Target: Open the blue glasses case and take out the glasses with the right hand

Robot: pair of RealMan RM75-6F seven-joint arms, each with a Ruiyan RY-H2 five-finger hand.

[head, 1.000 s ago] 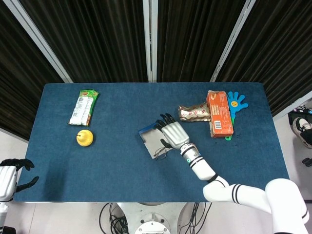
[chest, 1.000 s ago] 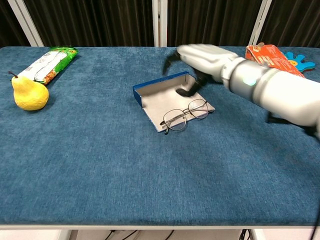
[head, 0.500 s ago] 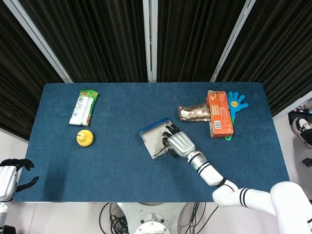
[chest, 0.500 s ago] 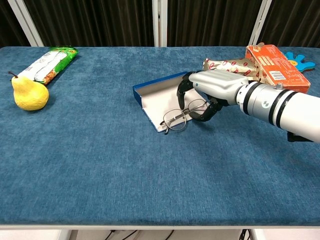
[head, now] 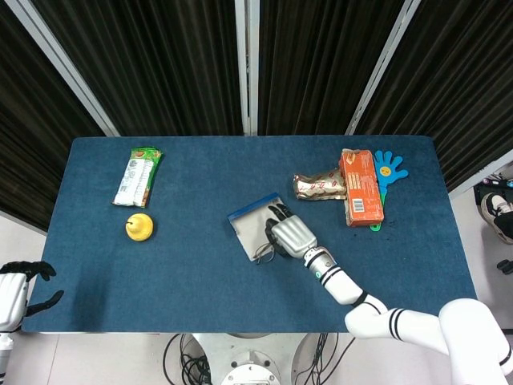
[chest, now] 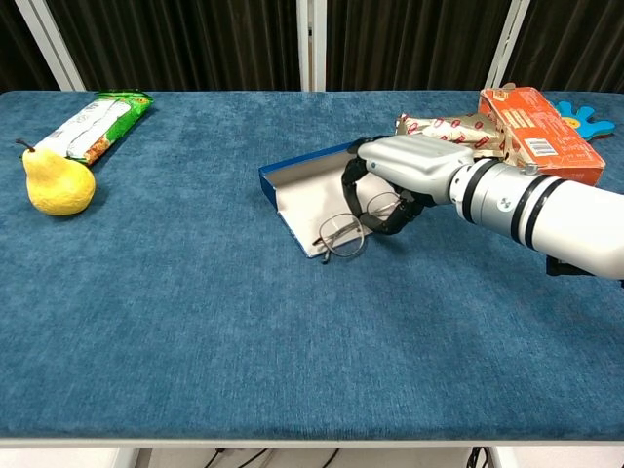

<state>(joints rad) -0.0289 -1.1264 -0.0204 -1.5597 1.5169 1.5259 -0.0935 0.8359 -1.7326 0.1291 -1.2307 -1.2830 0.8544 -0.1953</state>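
The blue glasses case [head: 248, 223] lies open at mid-table, grey lining up, also seen in the chest view [chest: 304, 187]. The thin-framed glasses [chest: 341, 235] rest on the case's near edge, their left lens hanging over the cloth [head: 261, 253]. My right hand [chest: 400, 182] reaches in from the right and lies over the case [head: 290, 235]. Its dark fingers curl around the right lens, thumb below and fingers above. My left hand [head: 16, 293] hangs off the table's near left corner, fingers apart, holding nothing.
A yellow pear [chest: 57, 182] and a green snack packet [chest: 97, 122] sit at the far left. An orange box [chest: 531, 132], a gold wrapper [chest: 444, 127] and a blue hand-shaped toy [chest: 585, 119] lie at the back right, behind my right forearm.
My right hand came down from above the case onto the glasses, then slid slightly left as its fingers curled tighter around the right lens. The glasses have barely moved.
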